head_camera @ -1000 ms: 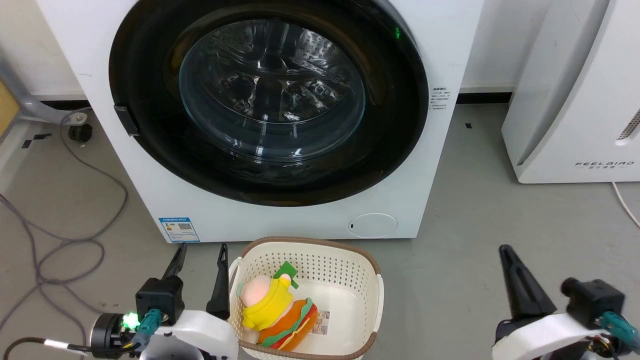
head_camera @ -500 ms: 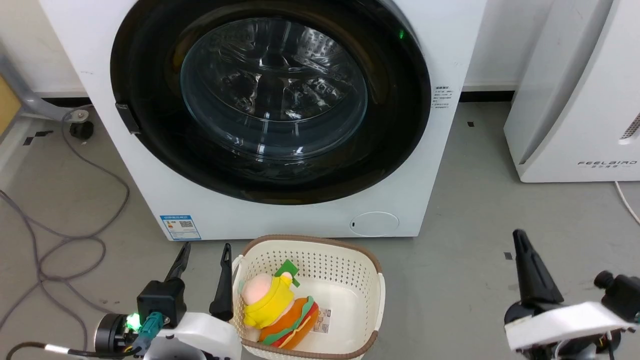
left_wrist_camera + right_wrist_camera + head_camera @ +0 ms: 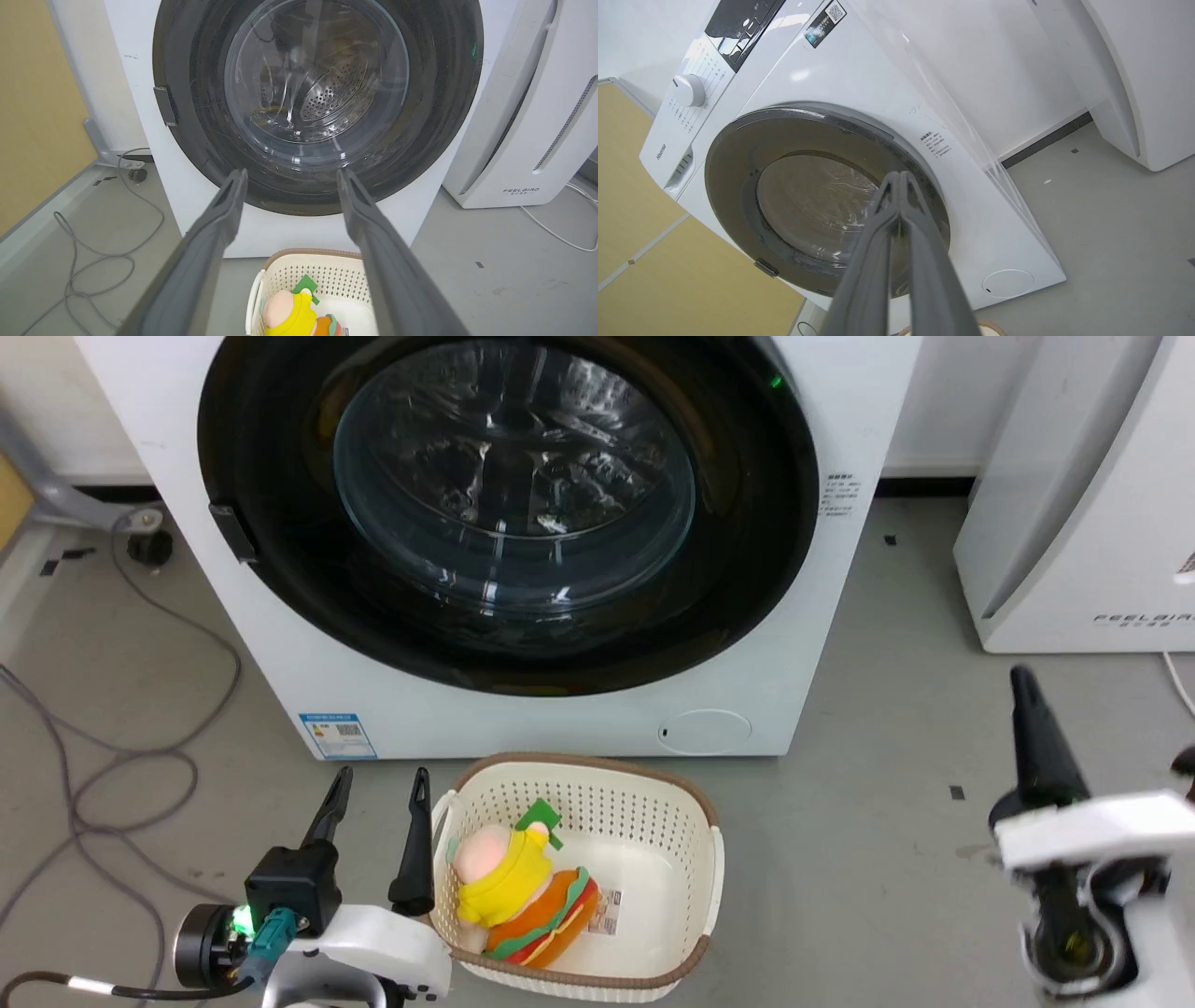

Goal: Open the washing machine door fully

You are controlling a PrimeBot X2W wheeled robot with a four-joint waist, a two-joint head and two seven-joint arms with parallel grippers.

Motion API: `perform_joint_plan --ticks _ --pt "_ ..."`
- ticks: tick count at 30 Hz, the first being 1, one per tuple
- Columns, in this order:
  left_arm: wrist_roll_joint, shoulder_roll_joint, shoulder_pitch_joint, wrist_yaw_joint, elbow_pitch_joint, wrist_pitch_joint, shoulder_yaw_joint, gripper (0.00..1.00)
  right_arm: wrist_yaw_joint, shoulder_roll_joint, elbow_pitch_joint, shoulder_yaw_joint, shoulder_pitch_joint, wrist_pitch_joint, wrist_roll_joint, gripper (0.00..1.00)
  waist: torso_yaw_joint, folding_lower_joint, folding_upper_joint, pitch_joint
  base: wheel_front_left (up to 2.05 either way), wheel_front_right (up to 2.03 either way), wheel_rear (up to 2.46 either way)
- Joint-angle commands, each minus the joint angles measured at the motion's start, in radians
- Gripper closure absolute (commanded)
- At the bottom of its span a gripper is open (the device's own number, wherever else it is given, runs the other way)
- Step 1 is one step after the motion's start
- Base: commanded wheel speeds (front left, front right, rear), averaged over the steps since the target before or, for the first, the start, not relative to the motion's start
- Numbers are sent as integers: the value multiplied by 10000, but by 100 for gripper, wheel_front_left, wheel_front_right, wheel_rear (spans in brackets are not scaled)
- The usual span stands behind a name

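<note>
The white washing machine (image 3: pixel 579 719) stands straight ahead, its round glossy black door (image 3: pixel 747 569) closed flat against the front, the glass window bulging in the middle. A small latch tab sits on the door's left rim. My left gripper (image 3: pixel 381 777) is low at the lower left, open and empty, fingers aimed at the machine's base; its wrist view looks at the door (image 3: pixel 196 116) between spread fingers. My right gripper (image 3: pixel 1022 674) is shut and empty on the right, off the machine's right corner. Its wrist view sees the door (image 3: pixel 738 154) from below, tilted.
A cream perforated basket (image 3: pixel 635 784) with a yellow and orange plush toy (image 3: pixel 518 896) sits on the floor right before the machine, beside my left gripper. A white FEELBIRD appliance (image 3: pixel 1083 523) stands at the right. Grey cables (image 3: pixel 121 756) loop on the floor at the left.
The right gripper has risen and moved right, still shut. The head view has shifted a little, so the machine sits higher in it. The left gripper holds its place.
</note>
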Motion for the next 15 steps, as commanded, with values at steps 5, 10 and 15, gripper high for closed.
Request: perform_joint_plan --ticks 5,10,15 --pt "-67 8 -296 -18 -133 -185 -1 0 5 -407 822 37 -1288 140 794 100 40 0 0 307 0 0 0" --pt "-105 9 -455 -83 -296 -290 -17 0 5 -720 1727 147 -2541 347 1398 100 103 0 0 621 0 0 0" --pt "-172 9 -631 -130 -411 -395 -46 0 6 -1009 2784 400 -3966 707 1905 100 177 0 0 942 0 0 0"
